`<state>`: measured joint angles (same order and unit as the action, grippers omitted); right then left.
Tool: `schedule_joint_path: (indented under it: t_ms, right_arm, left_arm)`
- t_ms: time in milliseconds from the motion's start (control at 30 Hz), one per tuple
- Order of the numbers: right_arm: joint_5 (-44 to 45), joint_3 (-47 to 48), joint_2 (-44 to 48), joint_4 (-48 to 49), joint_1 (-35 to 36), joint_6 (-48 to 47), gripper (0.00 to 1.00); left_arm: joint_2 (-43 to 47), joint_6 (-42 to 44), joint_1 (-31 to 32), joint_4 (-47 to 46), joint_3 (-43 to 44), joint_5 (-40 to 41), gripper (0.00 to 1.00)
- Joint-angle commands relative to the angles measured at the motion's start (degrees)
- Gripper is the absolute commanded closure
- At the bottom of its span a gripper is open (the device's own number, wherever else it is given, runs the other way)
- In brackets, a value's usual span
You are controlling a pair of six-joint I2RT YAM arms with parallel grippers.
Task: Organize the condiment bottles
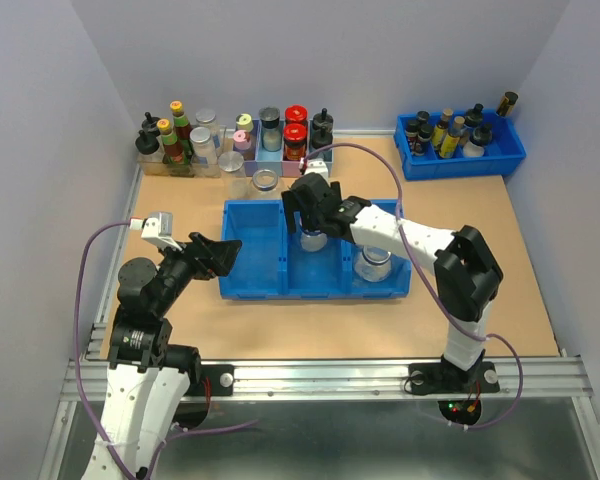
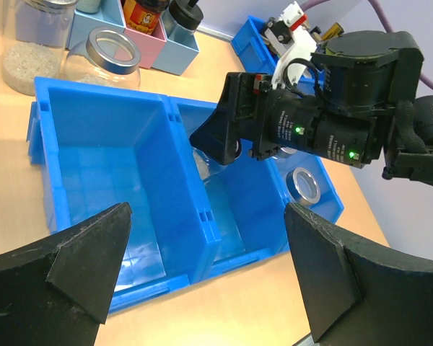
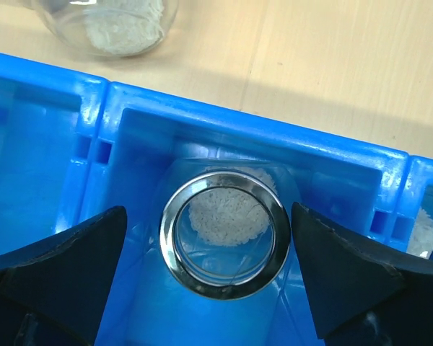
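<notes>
A clear glass jar [image 3: 224, 234] with a silvery rim and white grains stands in the middle compartment of the blue tray [image 1: 255, 285]. My right gripper [image 3: 208, 213] hangs over it in the top view [image 1: 313, 226], open, one finger on each side of the rim with a small gap on the left only. A second jar [image 1: 373, 266] stands in the right compartment. A third jar [image 1: 265, 180] stands on the table behind the tray. My left gripper [image 1: 221, 255] is open and empty at the tray's left end, and in its wrist view [image 2: 206, 210] it faces the empty left compartment.
Pastel bins [image 1: 280, 160] with red-, pink- and black-capped bottles and more jars [image 1: 205, 135] line the back left. A blue bin [image 1: 460, 160] of small dark bottles stands at the back right. White walls enclose the table.
</notes>
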<state>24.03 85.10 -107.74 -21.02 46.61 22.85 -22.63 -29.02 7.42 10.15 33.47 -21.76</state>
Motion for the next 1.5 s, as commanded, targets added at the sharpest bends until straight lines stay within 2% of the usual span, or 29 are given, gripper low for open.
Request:
schedule_joint_path:
  t_ms: [0, 133, 233, 467, 600, 733, 867, 1067, 1200, 1467]
  right_arm:
    - [1.9, 4.3, 5.8, 2.2, 0.5, -1.7, 0.00]
    - [1.6, 6.2, 9.4, 1.7, 0.5, -3.9, 0.00]
    - [-2.3, 9.2, 9.0, 1.2, 0.5, -8.1, 0.00]
    - [-11.8, 25.3, -5.3, -2.2, -0.8, -12.7, 0.00]
    - [-13.1, 36.2, -13.3, -2.3, -1.9, -14.0, 0.00]
    - [-14.0, 43.1, -19.2, -2.3, -3.2, -14.2, 0.00]
    - [-14.8, 46.2, -23.4, -2.3, -4.5, -14.6, 0.00]
    - [-23.7, 45.2, -26.7, -3.2, -7.1, -14.0, 0.00]
    - [-29.0, 45.7, -28.5, -3.2, -7.1, -15.0, 0.00]
    - [-33.8, 48.4, -30.9, -3.0, -7.1, -14.9, 0.00]
  left_arm:
    - [0.8, 0.8, 0.2, -2.1, 1.6, 0.2, 0.01]
    - [0.9, 0.7, 0.2, -1.8, 1.6, 0.2, 0.01]
    - [0.7, 0.8, 0.2, -2.2, 1.6, 0.4, 0.01]
    - [1.1, 1.2, 0.2, -1.6, 2.0, 0.7, 0.01]
    - [1.4, 2.2, 0.2, 0.7, 3.7, 1.7, 0.01]
    - [1.4, 3.3, 0.4, 2.2, 5.5, 3.2, 0.01]
    - [1.3, 3.9, 0.9, 3.6, 7.0, 4.5, 0.01]
    - [1.5, 3.8, 1.3, 4.8, 9.2, 6.3, 0.01]
    - [1.8, 2.9, 1.3, 4.2, 8.5, 6.2, 0.01]
    - [2.9, 2.6, 1.3, 4.4, 7.4, 6.0, 0.01]
